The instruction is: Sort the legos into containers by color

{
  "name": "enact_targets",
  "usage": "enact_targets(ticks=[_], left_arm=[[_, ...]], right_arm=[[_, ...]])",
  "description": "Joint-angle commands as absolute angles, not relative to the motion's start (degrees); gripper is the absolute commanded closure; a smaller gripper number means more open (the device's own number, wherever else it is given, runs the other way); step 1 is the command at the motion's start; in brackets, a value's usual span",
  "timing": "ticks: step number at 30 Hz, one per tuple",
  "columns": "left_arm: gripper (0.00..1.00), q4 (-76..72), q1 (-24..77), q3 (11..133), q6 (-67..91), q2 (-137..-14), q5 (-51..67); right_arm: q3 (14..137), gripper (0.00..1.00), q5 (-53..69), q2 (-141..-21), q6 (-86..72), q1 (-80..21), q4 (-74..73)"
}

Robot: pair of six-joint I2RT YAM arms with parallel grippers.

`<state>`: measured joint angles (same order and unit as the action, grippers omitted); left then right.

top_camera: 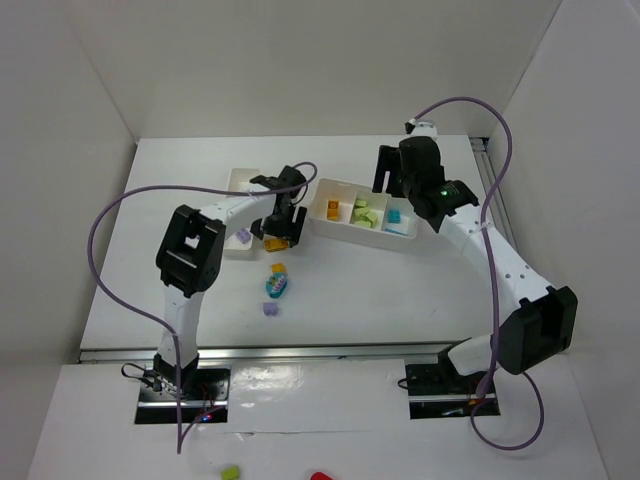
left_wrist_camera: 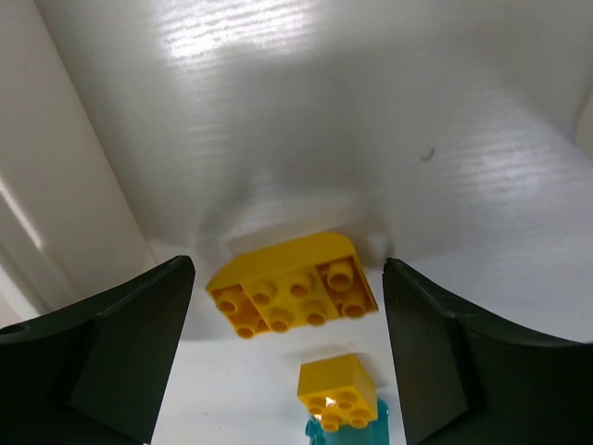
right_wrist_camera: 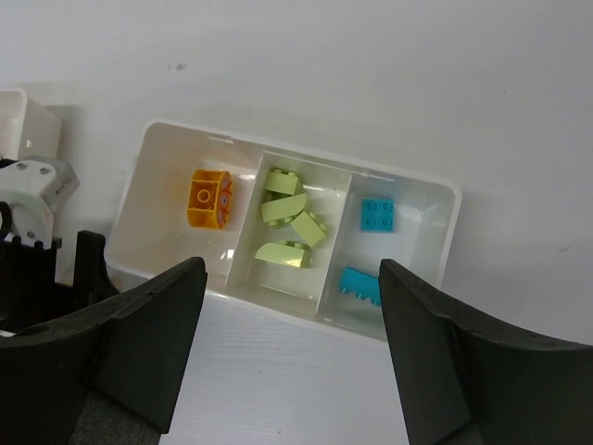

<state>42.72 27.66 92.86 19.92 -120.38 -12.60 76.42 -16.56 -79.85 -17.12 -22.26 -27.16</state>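
Left end effector [left_wrist_camera: 288,269]: wide open, holding nothing; its fingers stand either side of a yellow brick [left_wrist_camera: 292,297] and touch neither side.
Yellow brick: seems to lie studs-up on the surface [left_wrist_camera: 371,120], near the narrow tray [top_camera: 238,178].
Grasp risk: the brick sits skewed to the fingers, so closing on it could twist it or squirt it out.
Neighbour risk: a small brick [left_wrist_camera: 338,389], yellow, sits stacked on a teal brick [left_wrist_camera: 343,434] just beside. A low approach could knock the pair, and these two colours need splitting.
Right end effector [right_wrist_camera: 292,269]: spread wide, empty, above the wide tray [right_wrist_camera: 445,241].
Wide tray: orange piece [right_wrist_camera: 208,197] in one end compartment, green bricks [right_wrist_camera: 287,218] in the middle, teal ones [right_wrist_camera: 375,213] at the other end.
Crowding risk: the left end effector is near that tray's orange end, so a delivery there could clip that arm.
Hidden: the narrow tray is partly under the left arm [top_camera: 190,250], contents only partly seen. Whether the yellow brick rests flat is unclear.
Loose: one purple brick [top_camera: 242,236] [top_camera: 269,309].
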Motion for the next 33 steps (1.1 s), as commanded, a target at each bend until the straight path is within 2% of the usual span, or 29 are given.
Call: enact_targets(ticks=[1,5,9,15,17,22,23,24,26,30,31,32,33], left_arm=[[0.08,42.0,26.9,94.9,20.7,-122.8,-11.8],[0.11,40.6,26.9,93.5,18.8,-121.4,-5.6],[0.15,40.6,27.9,91.0,19.3,-119.5,-5.6],[0.15,42.4,29.7,88.5,20.5,-117.9,-9.4],[0.19,42.9,29.7,88.0,21.1,-117.9,-10.0],[0.49,44.8,30.2,90.8,21.6,-118.6,-11.5],[0.63,45.8,30.2,92.4,21.6,-119.1,-12.3],[0.69,46.4,30.2,93.4,21.6,-119.1,-12.9],[0.77,49.6,30.2,97.5,21.6,-119.1,-14.2],[0.81,52.7,28.1,102.5,21.1,-115.8,-12.8],[0.95,52.7,28.1,103.4,20.5,-114.3,-10.8],[1.00,52.7,28.1,105.5,19.8,-113.7,-9.2],[1.00,52.7,28.1,107.1,19.8,-113.7,-8.1]], right_arm=[[75.8,0.18,-15.7,-78.1,-17.5,-21.9,-27.7],[75.8,0.18,-15.7,-78.1,-17.5,-21.9,-28.2],[75.3,0.18,-15.7,-78.1,-18.0,-21.9,-28.2],[75.3,0.19,-15.2,-78.7,-18.0,-21.9,-28.2],[75.3,0.19,-15.2,-78.7,-18.0,-21.9,-27.7],[75.3,0.19,-15.2,-79.2,-18.0,-22.4,-27.7],[75.8,0.19,-15.2,-79.2,-18.0,-22.4,-27.7],[75.8,0.19,-15.2,-79.2,-18.0,-22.4,-27.7],[75.8,0.19,-15.2,-79.2,-18.0,-22.4,-27.7],[75.8,0.19,-15.2,-79.2,-18.0,-22.4,-27.7],[75.8,0.19,-15.2,-79.2,-18.0,-22.4,-27.7],[75.8,0.19,-15.2,-79.2,-18.0,-22.4,-27.7],[75.8,0.19,-15.2,-79.2,-18.0,-22.4,-27.7]])
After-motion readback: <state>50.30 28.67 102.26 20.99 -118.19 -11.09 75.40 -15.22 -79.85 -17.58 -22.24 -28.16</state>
